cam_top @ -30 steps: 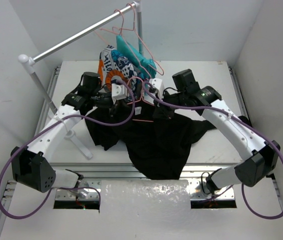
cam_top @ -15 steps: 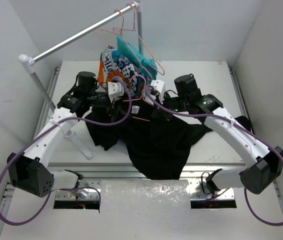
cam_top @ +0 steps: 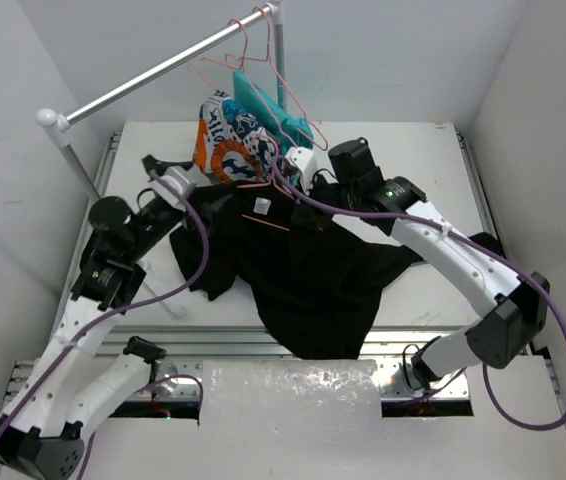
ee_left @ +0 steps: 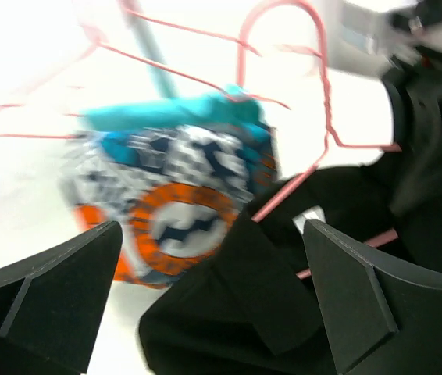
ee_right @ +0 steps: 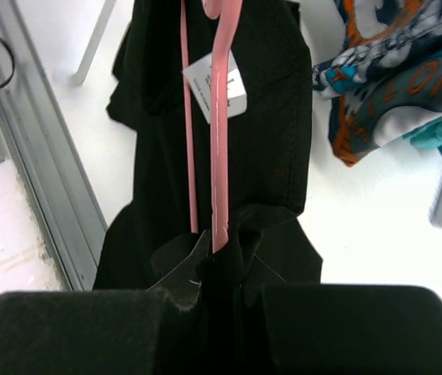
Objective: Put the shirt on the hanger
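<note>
White surface [cam_top: 423, 160] carries the black shirt [cam_top: 303, 280], crumpled at its middle and reaching the near edge. The pink hanger [ee_right: 219, 156] lies along the collar beside the white label [ee_right: 225, 90]. The right fingers [ee_right: 322, 328] are pressed together on the hanger's wire and a fold of cloth. The left fingers [ee_left: 354, 297] stand spread wide, holding nothing, by the shirt's left side. Behind are a patterned garment [cam_top: 228, 140] and a teal garment [cam_top: 273, 110].

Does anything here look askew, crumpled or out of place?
Yes. The shirt lies crumpled across the table, with the hanger skewed at its collar, and the right pincer pinches cloth together with the wire.
</note>
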### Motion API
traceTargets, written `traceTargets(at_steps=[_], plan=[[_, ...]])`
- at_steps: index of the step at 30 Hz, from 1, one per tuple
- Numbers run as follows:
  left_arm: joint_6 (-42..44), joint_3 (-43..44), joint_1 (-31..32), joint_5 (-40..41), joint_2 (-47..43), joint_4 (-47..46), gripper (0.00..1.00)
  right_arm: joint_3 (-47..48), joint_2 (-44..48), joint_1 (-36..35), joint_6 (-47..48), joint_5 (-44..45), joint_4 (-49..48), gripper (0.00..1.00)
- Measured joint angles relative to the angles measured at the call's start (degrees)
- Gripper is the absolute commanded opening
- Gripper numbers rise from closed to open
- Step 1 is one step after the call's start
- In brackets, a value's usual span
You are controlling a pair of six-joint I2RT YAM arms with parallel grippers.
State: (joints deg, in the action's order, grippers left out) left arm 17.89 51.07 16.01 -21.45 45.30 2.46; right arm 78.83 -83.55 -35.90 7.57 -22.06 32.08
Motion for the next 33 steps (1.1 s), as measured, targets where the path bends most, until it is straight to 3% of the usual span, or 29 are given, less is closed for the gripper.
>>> traceTargets(at_steps=[6,13,25,33], plan=[[-3.13,-5.95,0.02,10.95,-8.94,-3.87,1.00,17.22,-8.90,-3.78,-3.21,2.69,5.62,0.00],[-3.65,-7.10,0.02,15.08,-14.05,-3.98,1.00,49.35,-22.40,-5.86,-9.57,3.87,12.02,0.00],[-3.37,-7.61,0.02,15.98,-13.94,-4.57,1.00,50.29,-28.06,-5.70,-14.69,5.57,11.54,0.00],[-3.19,-9.49,0.00,14.60,-12.74,-4.33,1.00,53.40,-35.08,-7.13,-15.30,10.84,4.46,0.00]])
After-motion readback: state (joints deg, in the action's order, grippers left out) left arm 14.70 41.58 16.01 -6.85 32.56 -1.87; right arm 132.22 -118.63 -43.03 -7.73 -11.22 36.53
